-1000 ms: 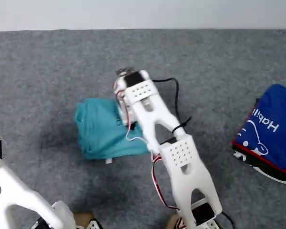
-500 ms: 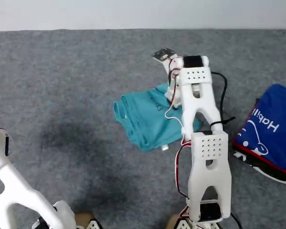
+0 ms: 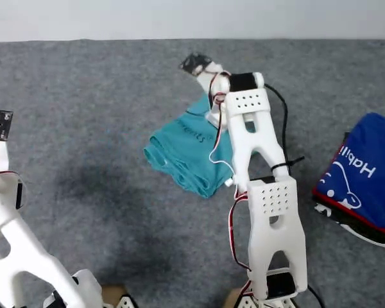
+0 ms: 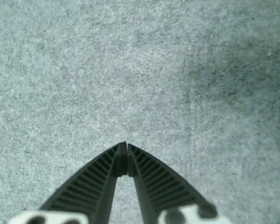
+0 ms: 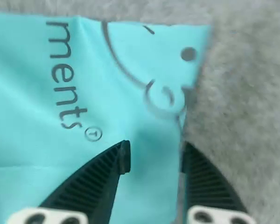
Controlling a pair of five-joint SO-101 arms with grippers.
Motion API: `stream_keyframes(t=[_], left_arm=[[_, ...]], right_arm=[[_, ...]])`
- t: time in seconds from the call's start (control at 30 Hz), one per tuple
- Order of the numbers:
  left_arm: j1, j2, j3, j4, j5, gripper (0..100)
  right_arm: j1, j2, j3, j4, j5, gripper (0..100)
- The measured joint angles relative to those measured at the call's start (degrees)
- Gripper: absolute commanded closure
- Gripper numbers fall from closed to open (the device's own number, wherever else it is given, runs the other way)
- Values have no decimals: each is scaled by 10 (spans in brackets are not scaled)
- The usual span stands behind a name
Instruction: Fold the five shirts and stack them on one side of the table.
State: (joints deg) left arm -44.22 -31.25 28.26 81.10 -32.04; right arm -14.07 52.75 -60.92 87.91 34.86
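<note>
**R arm on teal shirt, not yet on the stack: slip/unfold risk**

L→R, all positions rel. to the teal shirt:

- L gripper (image 4: 126,150): well left of it, jaws closed tip to tip on nothing, over bare grey felt-like table cover (image 3: 77,90). Looks idle.
- Folded teal cotton shirt w/ dark print (image 3: 179,151): mid-table and lying skewed, one corner pointing to the far side. Layered fold edges show on its near-left side.
- R gripper (image 5: 155,148): at the teal shirt's far-right corner. Jaws are part-way apart above the cloth w/ nothing between them, one jaw right along the shirt's edge. Reads as hovering over the shirt's edge, not a pinch.
- Stack of folded shirts, blue printed one on top (image 3: 362,167): well right of the teal shirt, at the table's right side, w/ red/black/white layers under it.

My read: current step is folding the teal shirt where it lies, and the task is near its end if that stack holds the other four (can't count the layers).

Risks:
- If it grips only the one corner, the layers could fan open on lift and the fold is lost.
- Jaw sits at the very edge, so cloth gripped there could slip out mid-move.
- If it's slid rather than lifted, the felt's friction could peel the bottom layers back.
- Coming in low could shove the blue-topped stack askew.
</note>
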Motion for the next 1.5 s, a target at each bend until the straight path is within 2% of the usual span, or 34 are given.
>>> stream_keyframes(t=[0.13, 0.27, 0.3, 0.53, 0.8, 1.03, 1.17, 1.37, 1.5], left_arm=[[0, 0, 3, -11, 0, 994], [4, 0, 4, -22, 0, 994], [8, 0, 4, -22, 0, 994], [25, 0, 4, -22, 23, 994], [26, 0, 4, -22, 28, 994], [26, 0, 16, -22, 28, 994], [26, 0, 25, -24, 28, 994], [26, 0, 25, -24, 28, 994], [26, 0, 25, -24, 28, 994]], right_arm=[[-27, 0, -76, 84, -71, 794], [-79, -8, -83, 126, -138, 977], [-90, -11, -72, 126, -145, 996], [-156, -25, 56, 126, -163, 988], [-221, -1, 67, 126, -168, 988], [-222, -4, -14, 126, -169, 988], [-192, -4, -40, 126, -146, 988], [-120, -4, -22, 126, -141, 988], [-113, 12, 33, 126, -141, 988]])
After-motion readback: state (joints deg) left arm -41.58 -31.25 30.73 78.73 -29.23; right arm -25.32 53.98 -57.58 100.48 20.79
